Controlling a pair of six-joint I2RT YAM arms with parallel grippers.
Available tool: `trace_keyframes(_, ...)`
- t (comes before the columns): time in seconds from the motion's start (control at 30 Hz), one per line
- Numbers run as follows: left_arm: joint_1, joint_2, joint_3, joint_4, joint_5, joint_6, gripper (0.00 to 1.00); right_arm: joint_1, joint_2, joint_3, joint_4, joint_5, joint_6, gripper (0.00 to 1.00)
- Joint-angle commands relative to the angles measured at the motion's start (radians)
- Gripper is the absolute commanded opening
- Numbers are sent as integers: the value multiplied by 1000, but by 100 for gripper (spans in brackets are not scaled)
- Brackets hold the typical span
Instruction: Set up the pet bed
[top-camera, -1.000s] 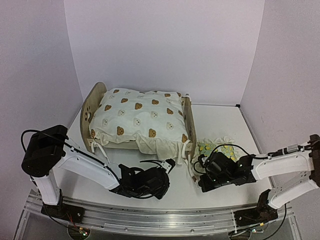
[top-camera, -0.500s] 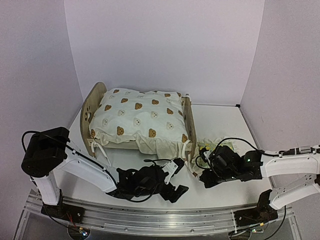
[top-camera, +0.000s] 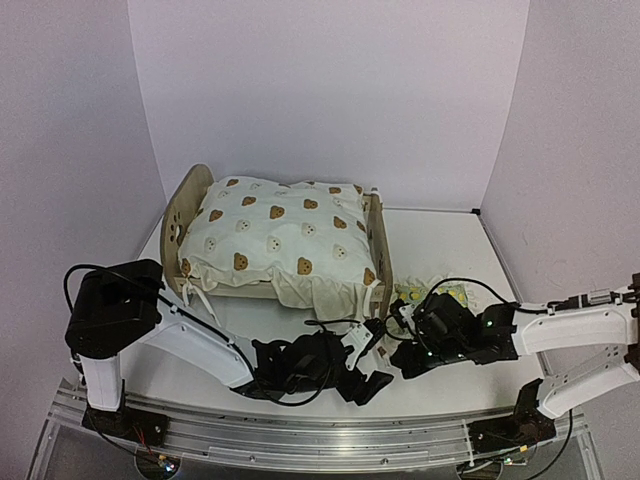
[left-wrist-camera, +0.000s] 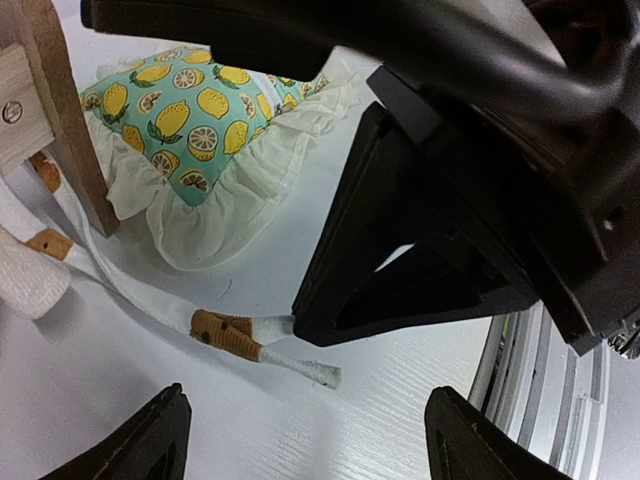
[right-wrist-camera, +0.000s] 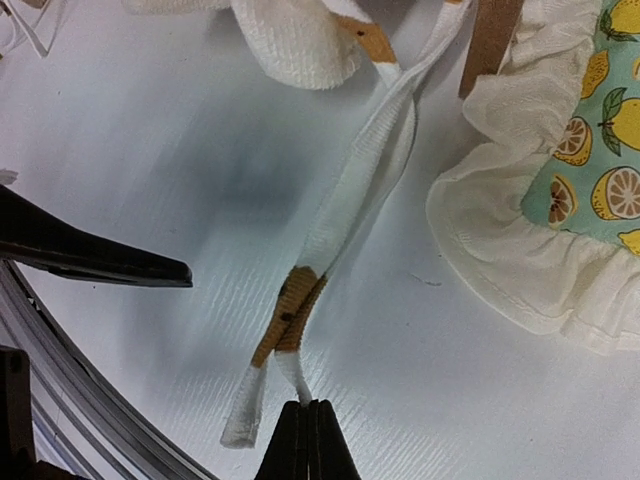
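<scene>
the pet bed (top-camera: 176, 225) sits at the back left of the tabletop (top-camera: 440, 240), and a tie (right-wrist-camera: 350, 190) from its cushion (top-camera: 270, 235) trails toward the near edge. the right gripper (right-wrist-camera: 305, 435) looks pinched shut on that tie's end, with the left gripper (left-wrist-camera: 305, 425) wide open just beside it. a tug could skew the cushion, or the two grippers could collide.

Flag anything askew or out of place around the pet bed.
The bear-print cushion sags over the near rail of the pet bed, its ties trailing on the table. The lemon pillow lies beside the frame, not in it.
</scene>
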Motion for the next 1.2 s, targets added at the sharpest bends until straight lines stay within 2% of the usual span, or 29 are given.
trace_keyframes(0.0,-1,25,42,36,-17,14,78,5,14,-20,80,-57,-11,0)
trace_keyframes(0.13,1,36,37,50,-45,20,64,5,0,-35,95,-63,-13,0)
trace_keyframes(0.27,12,60,48,61,-37,15,58,5,-17,-45,99,-70,-13,0)
trace_keyframes(0.5,19,77,56,80,-18,17,29,5,-31,-60,110,-83,-4,0)
trace_keyframes(0.57,20,80,51,87,-13,11,24,6,-37,-65,120,-92,2,0)
trace_keyframes(0.63,21,81,44,97,-8,7,13,5,-43,-71,130,-102,7,0)
trace_keyframes(0.73,21,77,36,95,-13,-1,8,5,-56,-76,132,-96,12,0)
trace_keyframes(0.8,22,65,28,79,-32,-11,11,5,-72,-80,130,-82,16,0)
trace_keyframes(0.93,22,32,1,32,-84,-24,36,5,-102,-82,124,-69,16,0)
trace_keyframes(1.0,21,-8,-41,29,-109,-33,42,6,-118,-78,118,-63,18,0)
trace_keyframes(1.07,22,-45,-72,19,-129,-28,53,5,-125,-68,112,-58,17,0)
trace_keyframes(1.17,22,-79,-69,-51,-155,33,62,5,-130,-53,97,-28,13,0)
